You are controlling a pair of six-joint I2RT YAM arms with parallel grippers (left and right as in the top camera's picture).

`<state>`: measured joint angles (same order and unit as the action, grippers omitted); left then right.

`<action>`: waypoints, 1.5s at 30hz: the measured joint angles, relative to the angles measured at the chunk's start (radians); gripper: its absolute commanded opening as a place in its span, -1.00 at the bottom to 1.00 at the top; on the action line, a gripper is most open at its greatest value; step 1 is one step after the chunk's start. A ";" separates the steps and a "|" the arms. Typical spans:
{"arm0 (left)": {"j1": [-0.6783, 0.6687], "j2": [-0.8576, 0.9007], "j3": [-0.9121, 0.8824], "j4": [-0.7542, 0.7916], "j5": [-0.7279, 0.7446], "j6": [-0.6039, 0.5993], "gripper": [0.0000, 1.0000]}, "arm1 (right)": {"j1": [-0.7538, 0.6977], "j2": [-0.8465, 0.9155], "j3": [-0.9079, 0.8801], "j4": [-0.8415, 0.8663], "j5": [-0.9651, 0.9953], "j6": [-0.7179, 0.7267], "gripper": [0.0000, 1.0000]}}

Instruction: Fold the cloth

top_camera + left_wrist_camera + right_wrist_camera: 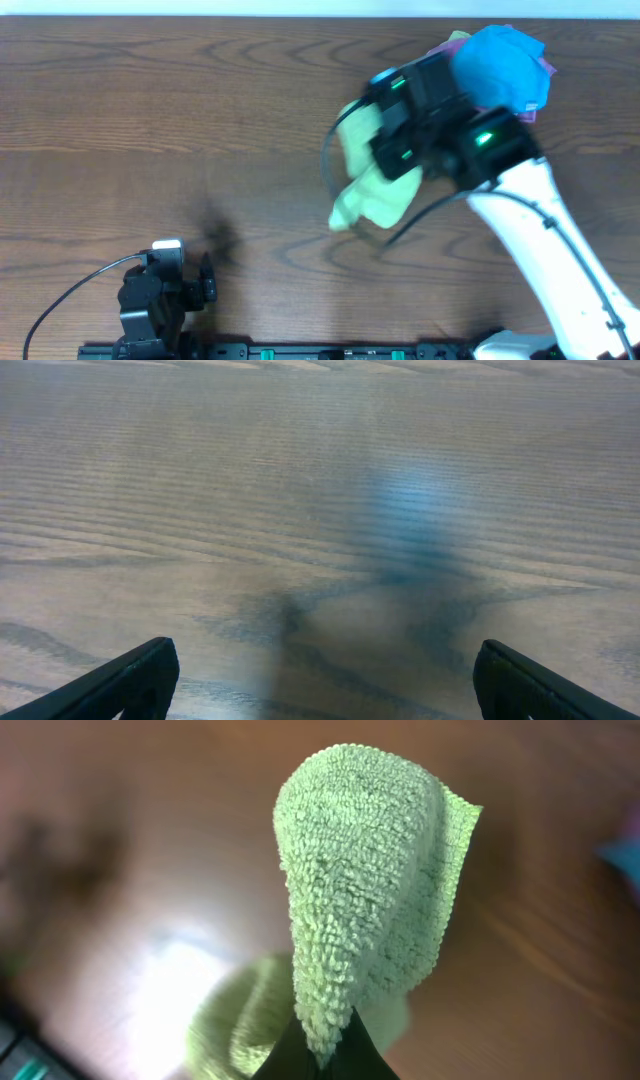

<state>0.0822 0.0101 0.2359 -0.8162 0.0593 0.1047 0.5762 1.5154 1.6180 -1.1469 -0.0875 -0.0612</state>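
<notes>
The light olive-green cloth (375, 195) hangs bunched under my right gripper (400, 150), lifted off the wooden table. In the right wrist view the cloth (365, 880) droops in a fold from my shut fingers (325, 1055), which pinch its edge. My left gripper (160, 295) rests near the table's front left edge. In the left wrist view its fingers (320, 680) are wide apart with only bare table between them.
A bright blue cloth (505, 65) lies bunched at the back right, with a purple cloth (545, 68) just showing beneath it. The wooden table (150, 120) stretches to the left. A black rail (300, 352) runs along the front edge.
</notes>
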 measured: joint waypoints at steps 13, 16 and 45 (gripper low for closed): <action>0.000 0.000 0.000 0.000 0.000 0.000 0.91 | 0.267 0.051 0.000 0.150 -0.041 0.032 -0.97; 0.000 0.000 0.000 0.000 0.000 0.000 0.91 | 0.216 0.149 0.000 0.218 0.031 0.020 0.62; 0.000 0.000 0.000 0.000 0.000 0.000 0.91 | -0.230 0.367 -0.425 0.456 -0.393 0.329 0.56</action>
<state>0.0822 0.0101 0.2359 -0.8162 0.0593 0.1047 0.3462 1.8820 1.1931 -0.6907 -0.4805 0.2680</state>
